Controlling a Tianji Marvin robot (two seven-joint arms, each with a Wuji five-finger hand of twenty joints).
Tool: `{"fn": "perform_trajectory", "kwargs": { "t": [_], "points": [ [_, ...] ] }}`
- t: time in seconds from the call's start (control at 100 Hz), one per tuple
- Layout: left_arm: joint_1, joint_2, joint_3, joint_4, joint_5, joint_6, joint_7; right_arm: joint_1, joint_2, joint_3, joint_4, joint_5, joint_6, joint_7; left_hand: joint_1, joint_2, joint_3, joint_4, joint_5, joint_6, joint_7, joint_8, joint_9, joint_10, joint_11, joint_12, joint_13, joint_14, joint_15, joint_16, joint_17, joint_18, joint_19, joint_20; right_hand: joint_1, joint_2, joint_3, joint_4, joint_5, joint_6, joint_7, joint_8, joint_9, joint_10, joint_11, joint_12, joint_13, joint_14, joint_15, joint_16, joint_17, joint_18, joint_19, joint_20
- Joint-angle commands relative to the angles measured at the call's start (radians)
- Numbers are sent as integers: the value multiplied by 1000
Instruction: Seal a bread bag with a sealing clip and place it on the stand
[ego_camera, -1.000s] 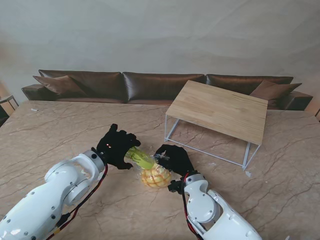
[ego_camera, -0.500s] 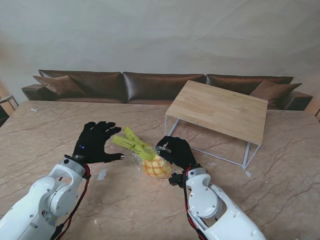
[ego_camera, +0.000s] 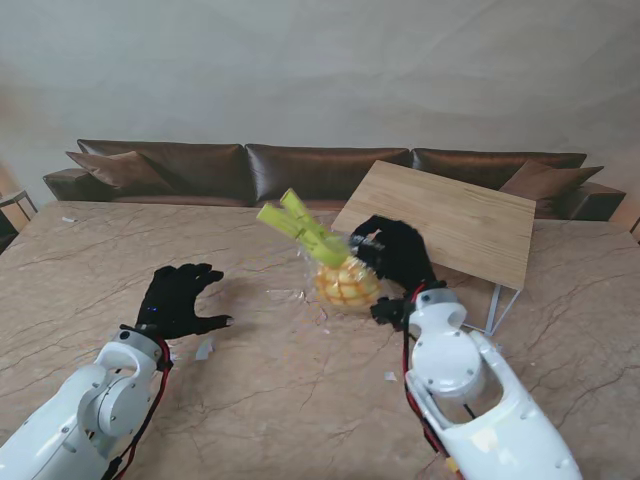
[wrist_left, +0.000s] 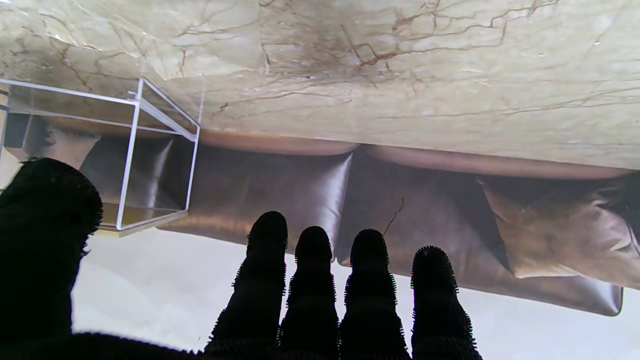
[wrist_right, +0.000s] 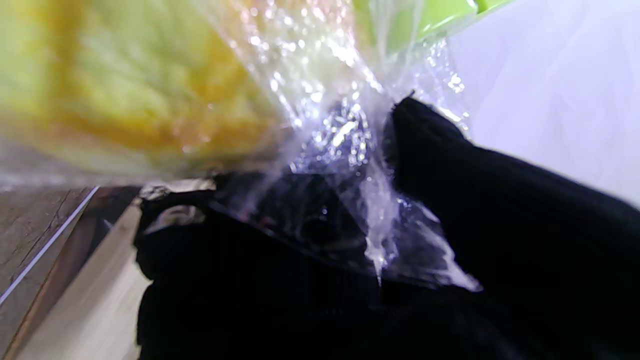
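My right hand (ego_camera: 396, 253) is shut on the clear bread bag (ego_camera: 345, 281) and holds it up off the table, just in front of the stand (ego_camera: 440, 220). The yellow bread shows through the plastic (wrist_right: 125, 85). A lime-green sealing clip (ego_camera: 300, 228) is clamped on the bag's neck and sticks up to the left. In the right wrist view the crumpled plastic (wrist_right: 350, 150) lies pinched between my black fingers (wrist_right: 500, 210). My left hand (ego_camera: 180, 300) hovers low over the table on the left, fingers (wrist_left: 312, 280) spread and holding nothing.
The stand is a low wooden top on a white wire frame (wrist_left: 132, 150), at the right back of the marble table (ego_camera: 260, 400). Small bits of white scrap (ego_camera: 204, 349) lie near my left hand. A brown sofa (ego_camera: 300, 170) runs behind the table.
My left hand let go of the clip and drew back to the left and nearer to me. My right hand lifted the clipped bag up and to the right, toward the stand.
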Motion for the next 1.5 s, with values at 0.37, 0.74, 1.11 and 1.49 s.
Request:
{"fn": "perform_trajectory", "kwargs": {
  "t": [0.37, 0.74, 1.11, 1.49],
  "points": [
    [-27, -7, 6, 50, -23, -4, -10, 178, 4, 167, -16, 97, 231, 69, 10, 31, -24, 33, 0, -19, 1, 10, -6, -17, -15, -7, -4, -33, -15, -2, -14, -16, -9, -10, 25, 15, 10, 11, 24, -52, 17, 23, 20, 28, -8, 12, 21, -5, 9, 11, 21, 6, 12, 15],
    [-56, -5, 14, 99, -28, 5, -15, 323, -25, 223, 218, 214, 384, 78, 21, 44, -34, 40, 1, -17, 5, 12, -7, -18, -15, -7, -9, -33, -17, -1, -23, -14, -16, -13, 33, 37, -13, 12, 16, -5, 5, -26, 21, 34, -16, 5, 23, -1, 18, 15, 39, 19, 21, 20],
    [-69, -3, 25, 123, -27, 6, -11, 400, -66, 244, 450, 225, 461, 1, 29, 60, -45, 49, 5, -18, 15, 17, -6, -16, -14, -7, -10, -33, -17, -1, -27, -9, -17, -14, 27, 61, -34, -10, -8, 26, -3, -129, 2, 33, -43, -53, 19, 27, -61, -43, 4, 24, 8, -8],
    [-70, -4, 37, 105, -43, 0, -34, 297, 7, 232, 371, -34, 372, 91, 30, 72, -63, 52, -5, -19, 65, 46, -30, -18, -24, -12, -32, -31, -27, -5, -42, 22, -25, -19, -300, 47, -216, 117, -505, 208, -463, -42, -706, 15, -191, -223, -660, 47, -618, -269, -714, -119, -460, -99]
  ]
}}
